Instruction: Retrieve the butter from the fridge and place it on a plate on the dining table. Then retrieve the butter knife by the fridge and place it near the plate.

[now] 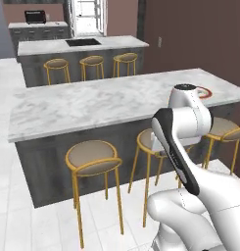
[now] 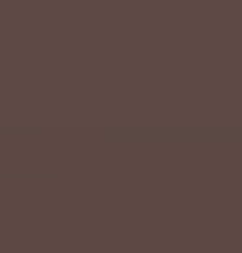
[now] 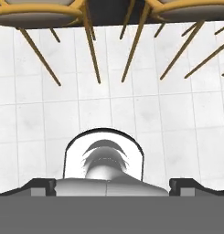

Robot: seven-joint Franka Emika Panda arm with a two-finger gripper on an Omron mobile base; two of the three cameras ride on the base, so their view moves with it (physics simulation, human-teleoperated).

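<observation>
While the claw (image 3: pixel 111 189) gapes floorward, the plate (image 1: pixel 205 92) sits tabletop.

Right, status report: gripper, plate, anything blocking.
Gripper open, empty, aimed down at white tile floor. Round red-rimmed white plate on marble-topped dining table, half hidden behind arm; butter not visible. Gold-legged round stools line the near side.

Item: white Franka Panda arm with dark joints (image 1: pixel 190 122). Enters the left base view at 5 o'clock and is folded tightly on itself. A rounded white base link sits low, a black-banded elbow slants up towards 11 o'clock, and a capped white link tops the stack at 2 o'clock.

Item: two-finger gripper with small dark tips (image 3: pixel 111 186). Hand faces down. Fingertips (image 3: pixel 40 185) sit at 7 and 5 o'clock of the hand view. Jaws spread wide, nothing between them
</observation>
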